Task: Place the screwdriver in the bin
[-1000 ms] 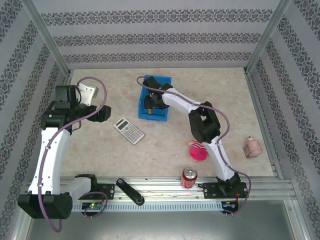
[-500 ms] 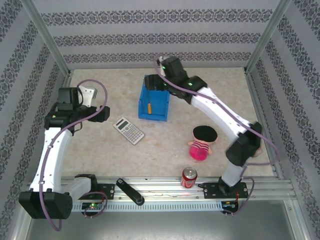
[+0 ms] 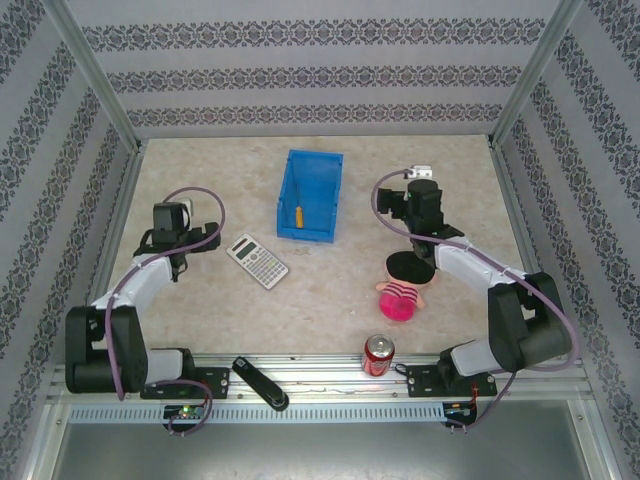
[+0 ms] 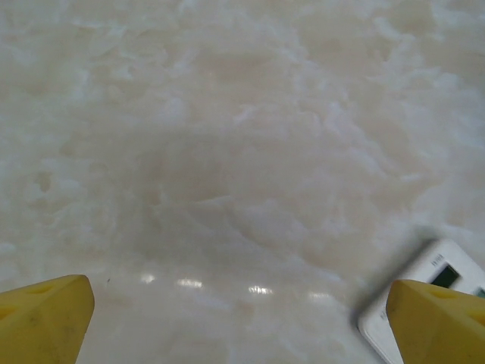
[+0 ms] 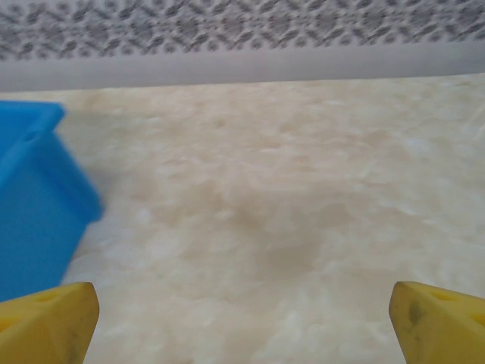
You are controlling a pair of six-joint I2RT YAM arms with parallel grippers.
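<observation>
1. The left tool (image 4: 242, 318), middle left of the top view, is spread wide over the desk (image 4: 227, 152), calculator (image 3: 257, 260) just beside it.
2. The screwdriver (image 3: 297, 215) is lying inside the bin (image 3: 306, 234), upper middle.
3. The right tool (image 5: 242, 322), right of the bin, is spread wide too.

The surface (image 4: 227, 152) looked like polished marbled stone, smooth, with small glints of light on it. The bin (image 3: 306, 235) was smooth, bright plastic with a slight sheen, and the screwdriver (image 3: 297, 214) had a plastic-looking handle. The calculator (image 3: 257, 261) was matt plastic, the can (image 3: 378, 354) at the near edge was glossy metal, and the doll (image 3: 403, 285) was soft cloth. The left pincer (image 4: 242, 322) had matt, faintly rough yellow pads (image 4: 45, 315).
</observation>
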